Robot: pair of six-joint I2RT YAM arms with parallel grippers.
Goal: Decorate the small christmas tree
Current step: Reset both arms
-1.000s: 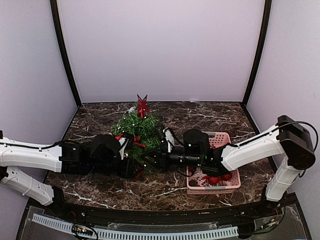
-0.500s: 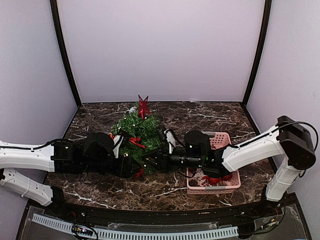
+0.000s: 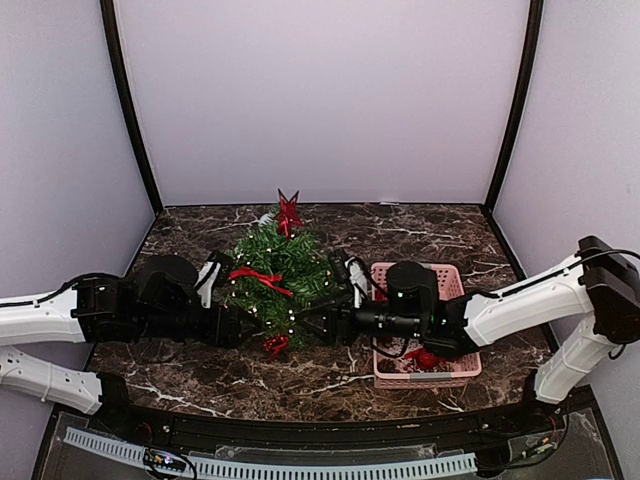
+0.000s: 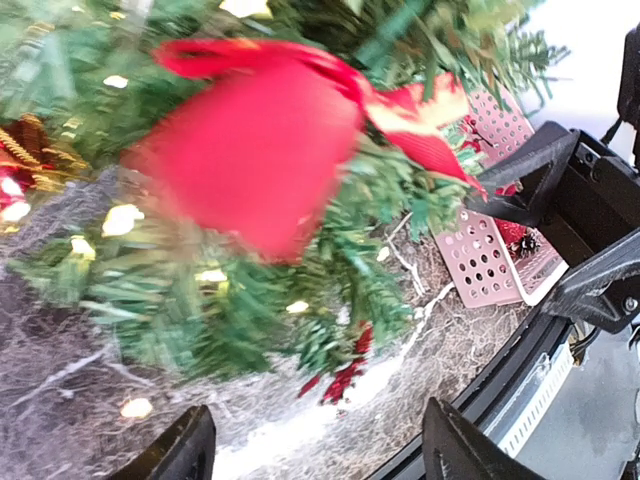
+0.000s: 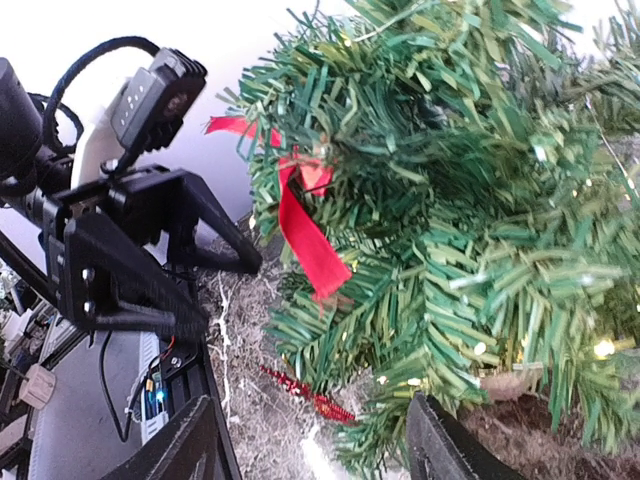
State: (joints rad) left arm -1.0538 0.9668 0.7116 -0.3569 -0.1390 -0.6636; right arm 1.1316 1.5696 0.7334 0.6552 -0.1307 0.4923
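Done: star (image 3: 288,212), red bow (image 3: 258,278) on small christmas tree (image 3: 285,262). Pending: ornaments (image 3: 425,358) in basket (image 3: 425,381). Wide open, empty: left claw (image 4: 318,447), right claw (image 5: 315,440).

1. Top external: fixed high behind the arm bases, angled down across the marble table (image 3: 420,225) toward the back wall; the widest, farthest view.
2. Left wrist: low, pressed close to the small christmas tree (image 4: 330,270), facing across it to the right gripper (image 4: 512,252) and pink basket (image 4: 468,278).
3. Right wrist: equally close, facing the opposite way, with the left gripper (image 5: 225,295) beyond the branches.
4. All three share the tree's red bow (image 4: 250,150).
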